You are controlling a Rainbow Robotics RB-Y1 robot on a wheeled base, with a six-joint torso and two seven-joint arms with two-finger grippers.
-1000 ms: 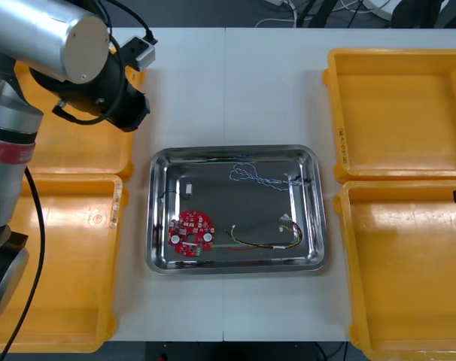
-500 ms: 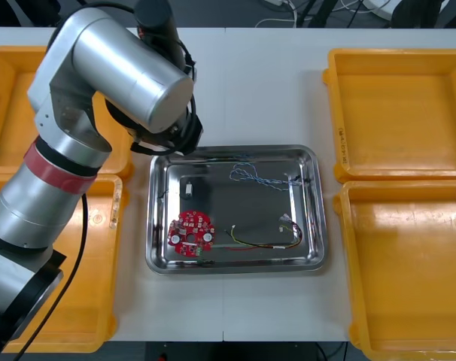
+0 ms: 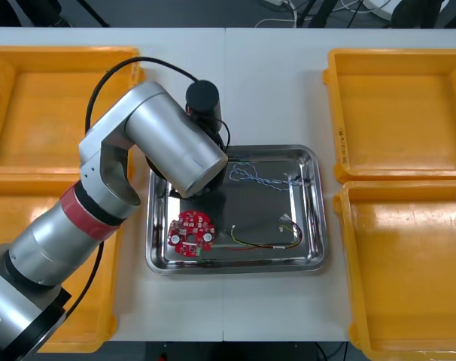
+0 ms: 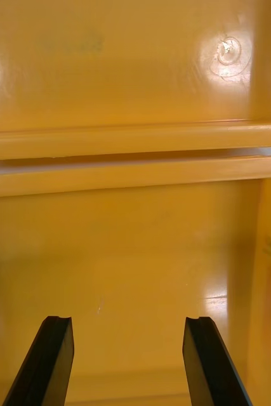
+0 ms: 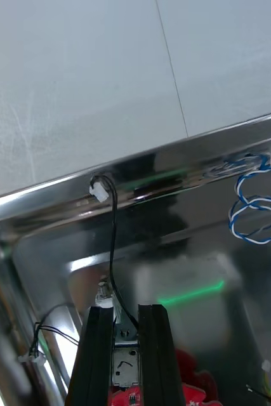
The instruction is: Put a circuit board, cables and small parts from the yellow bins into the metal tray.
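The metal tray (image 3: 311, 263) holds a round red circuit board (image 3: 190, 232), a blue and white cable (image 3: 258, 178) and a red and yellow cable (image 3: 266, 241). My left arm reaches over the tray's back left corner. In the left wrist view my left gripper (image 5: 125, 312) is shut on a thin black cable with a white plug low inside the tray (image 5: 46, 203). The black cable (image 5: 113, 254) runs past its fingers, and the blue and white cable (image 5: 256, 209) lies off to one side. My right gripper (image 4: 127, 330) hangs open over a yellow bin (image 4: 135, 241), with nothing between its fingers.
Two yellow bins (image 3: 55, 105) stand at the left of the table and two more (image 3: 401, 113) at the right. My left arm's big silver link (image 3: 175, 150) covers the tray's back left part. Bare white table lies beyond the tray (image 3: 266, 83).
My left arm has swung from over the far left bin to the tray's back left corner. It now covers the small metal part that lay there. The right arm has not moved.
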